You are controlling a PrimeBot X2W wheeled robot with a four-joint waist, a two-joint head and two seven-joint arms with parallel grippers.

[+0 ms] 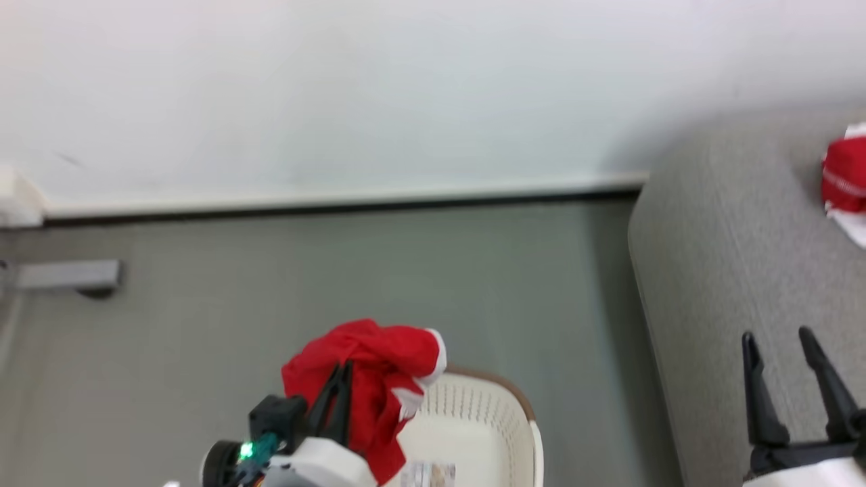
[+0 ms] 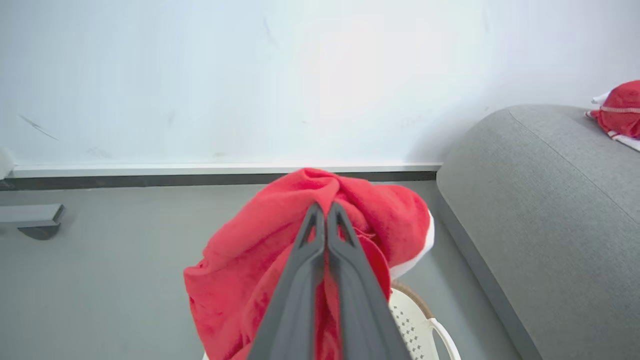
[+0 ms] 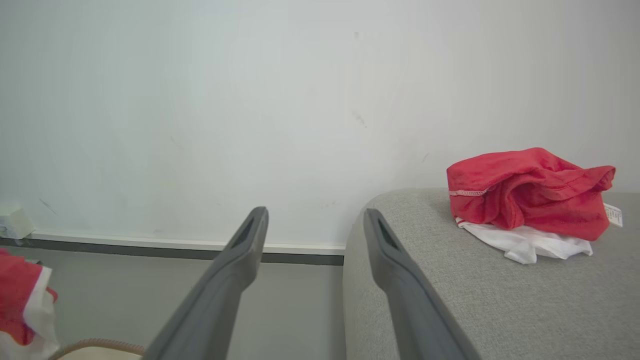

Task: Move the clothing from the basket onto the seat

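Note:
My left gripper (image 1: 344, 368) (image 2: 325, 207) is shut on a red garment with white trim (image 1: 379, 379) (image 2: 280, 240), holding it above the cream basket (image 1: 487, 419) (image 2: 415, 320), whose brown rim curves below the cloth. A second red and white garment (image 1: 846, 179) (image 3: 525, 195) (image 2: 620, 110) lies on the grey seat (image 1: 731, 270) (image 2: 540, 200) (image 3: 475, 295) at the right. Over the seat's near part my right gripper (image 1: 778, 338) (image 3: 315, 220) stands open with nothing between its fingers. The held garment also shows at the right wrist view's lower left (image 3: 20, 295).
A white wall with a pale skirting board (image 1: 338, 196) runs behind the grey floor (image 1: 338, 270). A grey flat bracket (image 1: 67, 276) sits low on the floor at the left. A paper label (image 1: 426, 473) lies inside the basket.

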